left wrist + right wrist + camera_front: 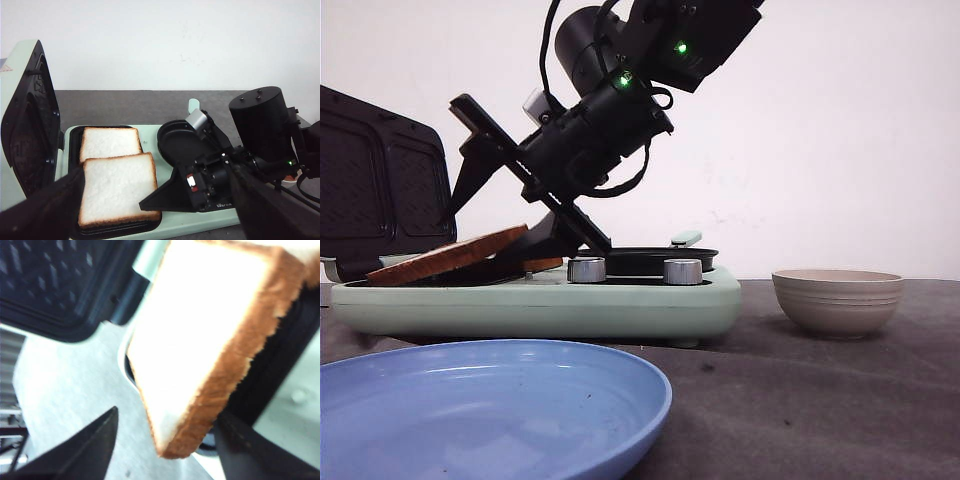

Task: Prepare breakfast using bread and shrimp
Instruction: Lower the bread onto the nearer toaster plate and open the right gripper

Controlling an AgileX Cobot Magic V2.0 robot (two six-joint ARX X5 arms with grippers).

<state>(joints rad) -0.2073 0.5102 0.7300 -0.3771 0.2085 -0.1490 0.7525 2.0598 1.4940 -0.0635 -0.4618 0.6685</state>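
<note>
Front view, left of centre: right gripper (505, 225) spread wide, lower finger under the tilted bread slice (450, 254) on the mint-green sandwich maker (535, 300), lid (380, 180) open at far left. Second slice (110, 142) lies flat in the tray. Left gripper's state: open and empty.

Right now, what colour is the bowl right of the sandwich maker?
Beige bowl with faint ridged bands; it shows best in the front view.

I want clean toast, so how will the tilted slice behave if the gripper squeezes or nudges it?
The tilted slice looks thick and soft, so a squeeze probably dents it. It lies tilted on the gripper's finger, so a nudge may slide it. It is likely light.
</note>
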